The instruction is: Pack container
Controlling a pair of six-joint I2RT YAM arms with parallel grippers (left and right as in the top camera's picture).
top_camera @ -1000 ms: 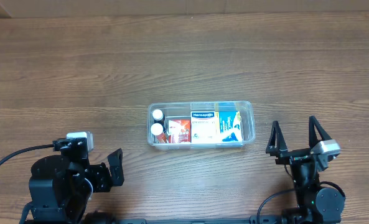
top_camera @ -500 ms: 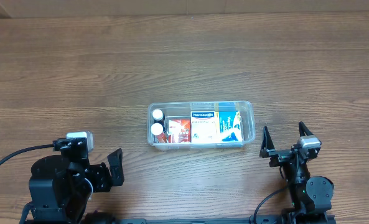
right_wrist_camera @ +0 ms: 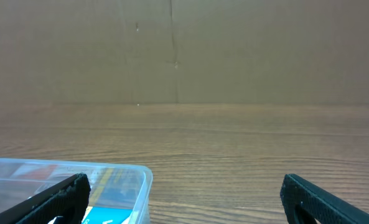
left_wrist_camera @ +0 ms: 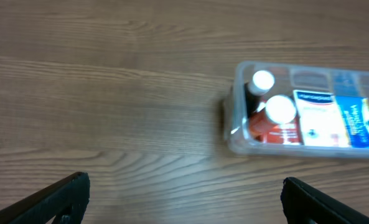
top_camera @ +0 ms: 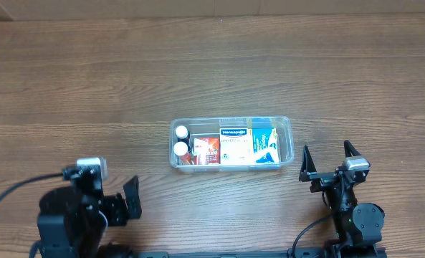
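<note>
The clear plastic container (top_camera: 291, 136) sits mid-table. It holds two white-capped bottles (top_camera: 180, 141), a red box (top_camera: 207, 150), a white and blue box (top_camera: 234, 145) and a blue and yellow box (top_camera: 265, 145). It also shows in the left wrist view (left_wrist_camera: 234, 140) and in the right wrist view (right_wrist_camera: 144, 180). My left gripper (top_camera: 132, 199) is open and empty, raised at the front left, well clear of the container. My right gripper (top_camera: 327, 162) is open and empty, just right of the container's right end.
The wooden table (top_camera: 212, 64) stretches bare around the container. A brown wall (right_wrist_camera: 172, 50) rises behind the table's far edge. Both arm bases sit at the front edge.
The right gripper drew back and settled lower near the container's right end. The left arm shifted slightly toward the front edge. The container and its contents stayed put.
</note>
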